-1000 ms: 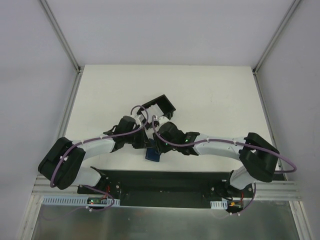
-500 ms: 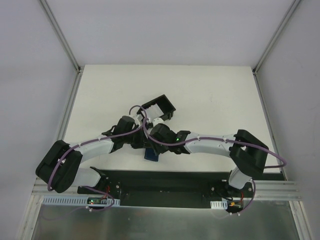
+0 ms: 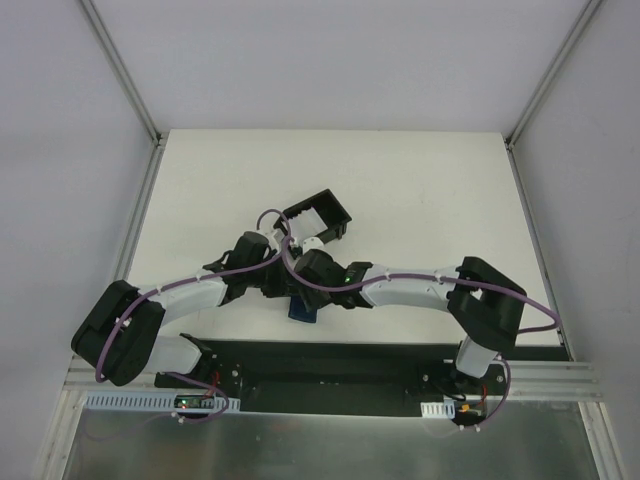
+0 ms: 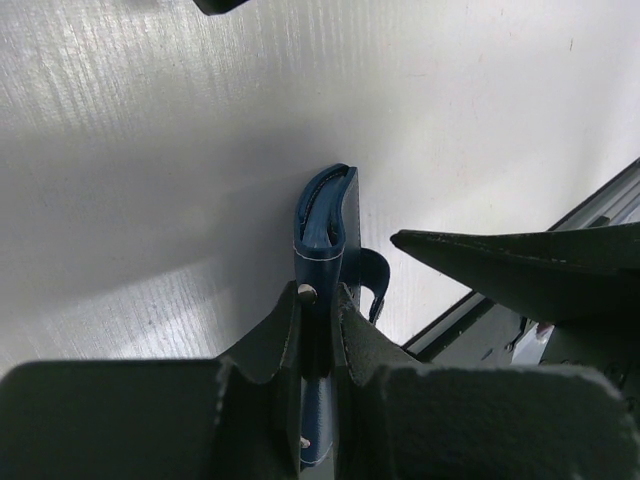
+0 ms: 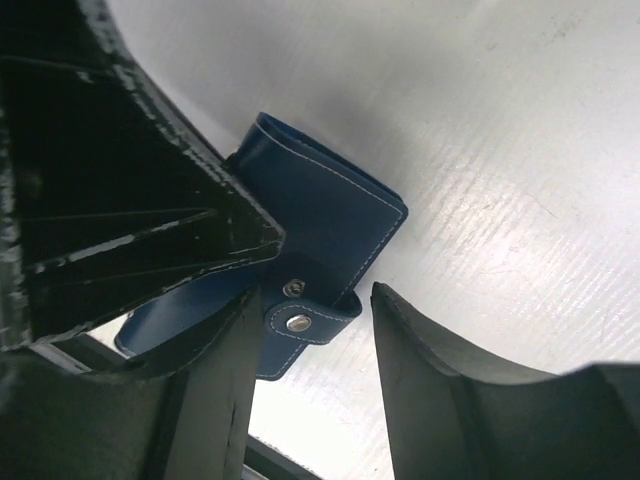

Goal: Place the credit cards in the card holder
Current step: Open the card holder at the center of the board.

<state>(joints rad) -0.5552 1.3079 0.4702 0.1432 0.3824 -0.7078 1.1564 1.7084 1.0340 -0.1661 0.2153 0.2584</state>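
The card holder (image 4: 325, 215) is a navy-blue folding wallet. It stands on edge above the white table, and my left gripper (image 4: 318, 312) is shut on its lower part. In the right wrist view the card holder (image 5: 325, 210) shows its flat face, with its snap strap (image 5: 305, 322) curling out. My right gripper (image 5: 314, 298) is open, with the strap lying between its fingers, nearer the left finger (image 5: 215, 400). From above, the card holder (image 3: 303, 309) shows just below both wrists near the table's front. The credit cards are out of view.
A black open-sided box frame (image 3: 318, 218) stands just behind the two grippers. The black base plate (image 3: 330, 360) runs along the near edge. White table (image 3: 420, 190) stretches out behind and to the right, with metal rails (image 3: 135, 230) along its sides.
My right gripper's jaws have spread wider around the strap, and the right arm's elbow has shifted left. The left gripper and the card holder have stayed put.
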